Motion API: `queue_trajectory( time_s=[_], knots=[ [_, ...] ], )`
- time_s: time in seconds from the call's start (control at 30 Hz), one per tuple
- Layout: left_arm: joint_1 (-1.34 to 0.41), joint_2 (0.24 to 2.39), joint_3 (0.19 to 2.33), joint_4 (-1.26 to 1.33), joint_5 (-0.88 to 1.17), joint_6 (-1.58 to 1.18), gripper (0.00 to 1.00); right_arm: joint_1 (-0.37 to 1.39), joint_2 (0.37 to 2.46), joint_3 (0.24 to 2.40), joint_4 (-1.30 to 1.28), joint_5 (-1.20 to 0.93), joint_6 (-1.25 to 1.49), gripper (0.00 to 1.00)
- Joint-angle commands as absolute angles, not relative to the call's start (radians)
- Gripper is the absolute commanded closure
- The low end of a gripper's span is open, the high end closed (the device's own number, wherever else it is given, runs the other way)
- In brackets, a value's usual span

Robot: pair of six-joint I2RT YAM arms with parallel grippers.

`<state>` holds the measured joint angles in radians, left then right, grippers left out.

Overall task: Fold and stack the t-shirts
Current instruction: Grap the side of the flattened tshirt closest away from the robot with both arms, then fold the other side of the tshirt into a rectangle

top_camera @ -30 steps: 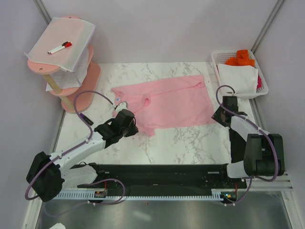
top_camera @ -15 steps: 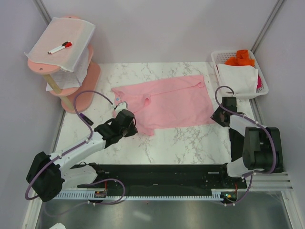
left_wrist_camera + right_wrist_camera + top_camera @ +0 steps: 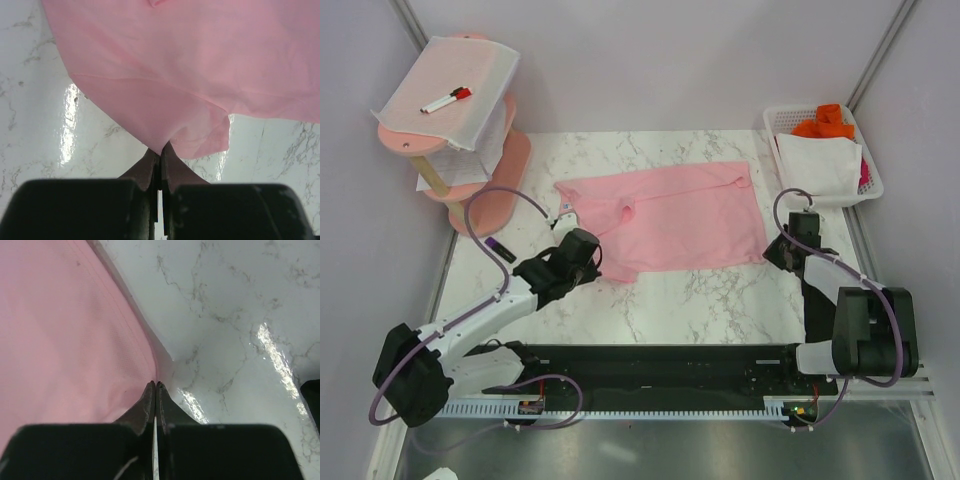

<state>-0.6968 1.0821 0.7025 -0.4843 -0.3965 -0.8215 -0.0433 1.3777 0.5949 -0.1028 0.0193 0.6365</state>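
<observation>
My left pincer [image 3: 160, 150] and right pincer [image 3: 155, 385] are each pinched tight on a near corner of the pink t-shirt [image 3: 670, 215] spread on the tabletop [image 3: 700, 290]; first fold, I judge, needing an even lift toward the far edge.

Light pink t-shirt [image 3: 670, 215], white grey-veined marble table [image 3: 700, 295], red-and-white marker [image 3: 446, 99], pink shelf [image 3: 503, 200]

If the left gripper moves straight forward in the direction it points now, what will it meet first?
The pink shirt. The left gripper is shut on its near edge, and more of the cloth lies directly ahead on the table, so it would probably push the cloth into folds.
</observation>
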Motion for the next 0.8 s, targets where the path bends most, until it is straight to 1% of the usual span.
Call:
queue_trajectory(
  time_s=[0.0, 0.3, 0.43, 0.6, 0.77],
  knots=[
    [-0.654, 1.146, 0.814, -0.488, -0.492, -0.762, 0.98, -0.043, 1.342, 0.644, -0.087, 0.002, 0.644, 1.0],
    [-0.482, 1.262, 0.966, -0.414, -0.411, -0.641, 0.98, -0.043, 1.454, 0.836, -0.031, 0.003, 0.679, 1.0],
    [-0.442, 1.337, 1.032, -0.397, -0.405, -0.597, 0.98, -0.043, 1.552, 0.932, -0.008, 0.003, 0.704, 1.0],
    [-0.399, 1.476, 1.138, -0.376, -0.408, -0.531, 0.98, -0.043, 1.681, 1.021, 0.064, -0.066, 0.727, 1.0],
    [-0.374, 1.58, 1.233, -0.379, -0.408, -0.508, 0.98, -0.038, 1.804, 1.149, 0.071, -0.08, 0.721, 1.0]
  ],
)
